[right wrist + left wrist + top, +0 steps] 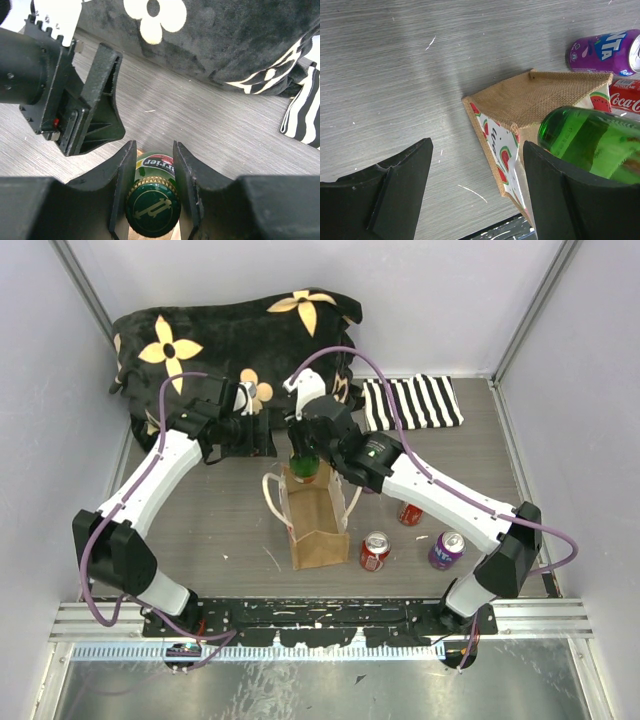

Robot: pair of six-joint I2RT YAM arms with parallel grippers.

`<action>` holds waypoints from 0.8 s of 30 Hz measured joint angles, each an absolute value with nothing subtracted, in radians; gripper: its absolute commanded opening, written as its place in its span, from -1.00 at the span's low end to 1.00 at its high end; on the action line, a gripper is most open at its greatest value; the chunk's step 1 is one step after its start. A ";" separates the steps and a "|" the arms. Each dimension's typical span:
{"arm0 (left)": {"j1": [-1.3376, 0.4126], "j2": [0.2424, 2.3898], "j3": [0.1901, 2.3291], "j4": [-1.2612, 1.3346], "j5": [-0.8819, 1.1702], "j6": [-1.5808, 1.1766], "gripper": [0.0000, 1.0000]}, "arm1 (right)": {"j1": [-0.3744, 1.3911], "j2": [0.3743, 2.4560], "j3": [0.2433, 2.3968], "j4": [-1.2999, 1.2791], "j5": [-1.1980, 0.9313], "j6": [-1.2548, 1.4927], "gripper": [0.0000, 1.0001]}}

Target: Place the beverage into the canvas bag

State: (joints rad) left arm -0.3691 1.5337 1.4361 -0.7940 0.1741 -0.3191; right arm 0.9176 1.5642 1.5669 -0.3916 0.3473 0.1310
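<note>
The tan canvas bag [318, 530] stands upright mid-table, with cream handles and a watermelon-print outer side. My right gripper [305, 438] is shut on the neck of a green Perrier bottle [304, 462] and holds it upright at the bag's open mouth. In the right wrist view the cap [152, 210] sits between my fingers [122, 175]. My left gripper [262, 432] is open and empty, just left of the bottle and beside the bag's far rim. In the left wrist view its gripper [477, 150] hangs over the bag's edge, with the bottle [592, 142] at the right.
A black flowered cushion [240, 335] lies at the back, with a striped cloth [412, 402] to its right. Two red cans [374, 551] [410, 513] and a purple can [446, 550] stand right of the bag. Grey walls close in both sides.
</note>
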 measured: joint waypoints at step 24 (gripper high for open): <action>-0.369 1.557 1.436 -0.793 0.174 -0.318 0.59 | 0.979 1.564 1.594 -0.450 0.358 0.112 -0.99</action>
State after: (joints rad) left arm -0.3691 1.5574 1.4361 -0.7933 0.1738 -0.3183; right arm 0.9794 1.5639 1.5936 -0.4503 0.3576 0.1116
